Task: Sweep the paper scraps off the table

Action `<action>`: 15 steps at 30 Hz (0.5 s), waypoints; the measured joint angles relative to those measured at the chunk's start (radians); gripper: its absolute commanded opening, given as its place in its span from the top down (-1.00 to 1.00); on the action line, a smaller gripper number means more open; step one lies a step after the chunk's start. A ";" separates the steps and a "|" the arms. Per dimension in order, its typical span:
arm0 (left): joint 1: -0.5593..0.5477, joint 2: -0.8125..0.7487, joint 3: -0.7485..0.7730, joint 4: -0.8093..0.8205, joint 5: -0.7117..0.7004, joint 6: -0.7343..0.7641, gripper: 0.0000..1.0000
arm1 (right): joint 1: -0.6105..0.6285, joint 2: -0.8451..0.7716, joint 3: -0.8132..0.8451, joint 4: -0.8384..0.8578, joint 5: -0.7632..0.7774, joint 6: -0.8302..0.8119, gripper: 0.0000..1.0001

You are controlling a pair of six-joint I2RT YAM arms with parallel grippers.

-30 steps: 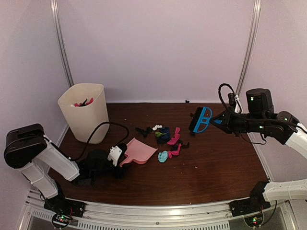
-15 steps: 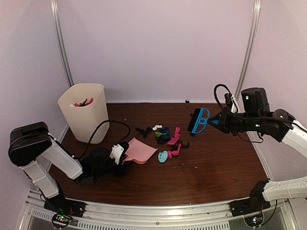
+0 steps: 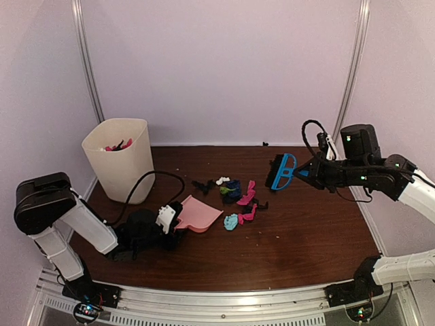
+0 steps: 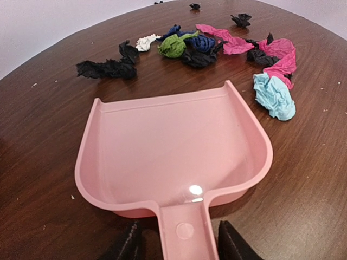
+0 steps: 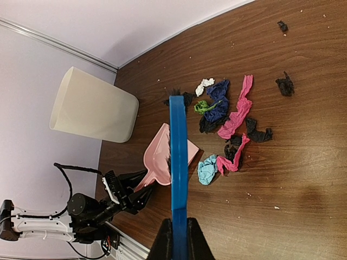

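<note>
The paper scraps (image 3: 238, 197) lie in a loose cluster mid-table, in pink, black, dark blue, green and white, with a light blue one (image 3: 231, 221) nearest the front. They also show in the left wrist view (image 4: 200, 43) and the right wrist view (image 5: 227, 119). A pink dustpan (image 3: 198, 214) rests flat on the table (image 3: 299, 238), its mouth facing the scraps. My left gripper (image 3: 170, 224) is open; its fingers straddle the dustpan handle (image 4: 184, 233) with gaps on both sides. My right gripper (image 3: 307, 171) is shut on the blue hand brush (image 3: 283, 171), held in the air right of the scraps.
A cream waste bin (image 3: 121, 159) with some scraps inside stands at the back left. A black cable loops above the table from the left arm. Two small black bits (image 5: 284, 84) lie apart, right of the cluster.
My right gripper has carried the brush slightly left and down. My left arm has shifted a little; the dustpan and scraps have stayed in place.
</note>
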 measured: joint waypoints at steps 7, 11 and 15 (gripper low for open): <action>0.000 0.008 0.000 0.001 0.013 -0.008 0.27 | 0.000 0.000 0.002 -0.005 0.000 -0.002 1.00; 0.000 0.008 0.000 0.000 0.022 -0.007 0.41 | 0.000 -0.001 0.019 -0.009 0.000 -0.003 1.00; 0.000 0.002 0.009 -0.018 0.026 -0.006 0.48 | 0.000 -0.002 0.021 -0.010 0.000 -0.003 1.00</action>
